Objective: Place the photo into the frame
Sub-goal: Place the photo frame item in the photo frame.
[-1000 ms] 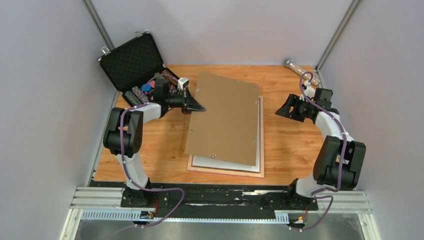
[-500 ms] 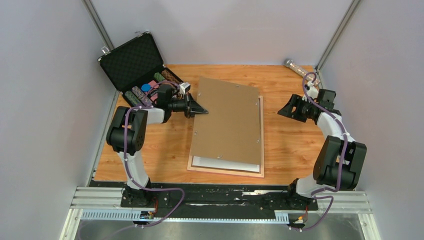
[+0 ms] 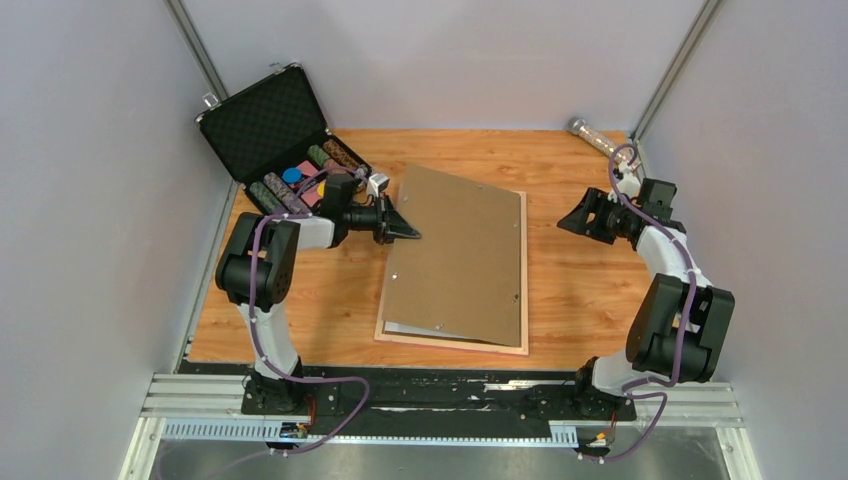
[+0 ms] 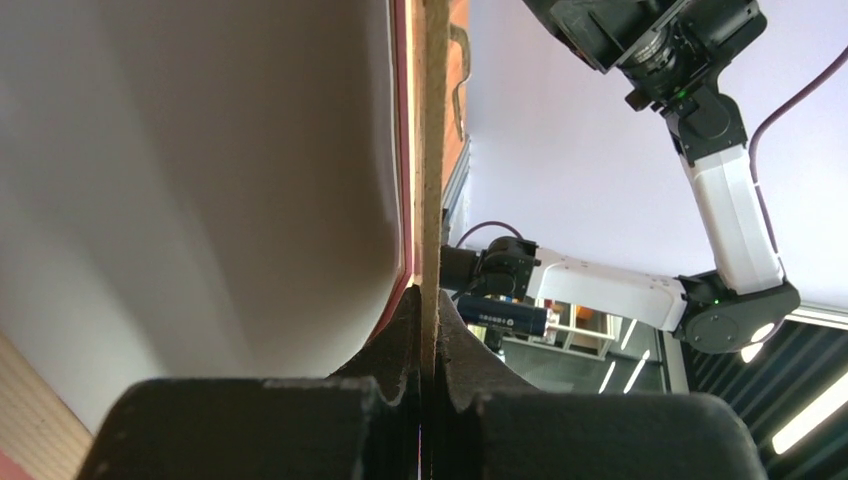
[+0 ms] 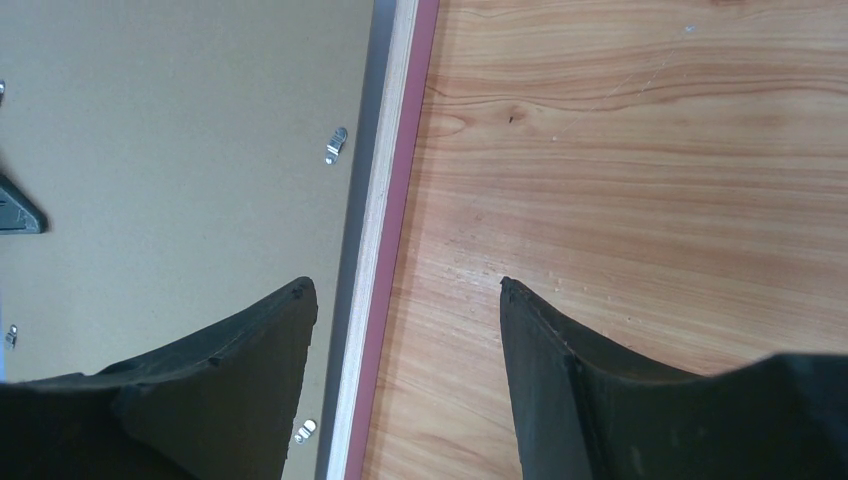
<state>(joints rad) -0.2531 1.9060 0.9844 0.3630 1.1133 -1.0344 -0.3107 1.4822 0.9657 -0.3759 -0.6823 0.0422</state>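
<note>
The frame (image 3: pixel 455 343) lies flat in the middle of the table, its pink rail showing along the near edge. A brown backing board (image 3: pixel 460 255) lies over it, slightly raised on the left. My left gripper (image 3: pixel 410 233) is shut on the board's left edge, and the left wrist view shows that thin edge (image 4: pixel 433 150) pinched between the jaws of the left gripper (image 4: pixel 430 300). A white sheet (image 3: pixel 400 328) peeks out under the board. The photo's printed side is hidden. My right gripper (image 3: pixel 568 222) is open and empty; in its wrist view the right gripper (image 5: pixel 403 288) hovers over bare table, right of the frame.
An open black case (image 3: pixel 265 120) holding rows of chips (image 3: pixel 290 180) stands at the back left, just behind the left arm. A shiny metal tube (image 3: pixel 590 132) lies at the back right corner. Grey walls close in on both sides.
The board has come down over the frame, covering most of the white sheet. My left gripper has moved right and nearer with it. The right arm has barely moved.
</note>
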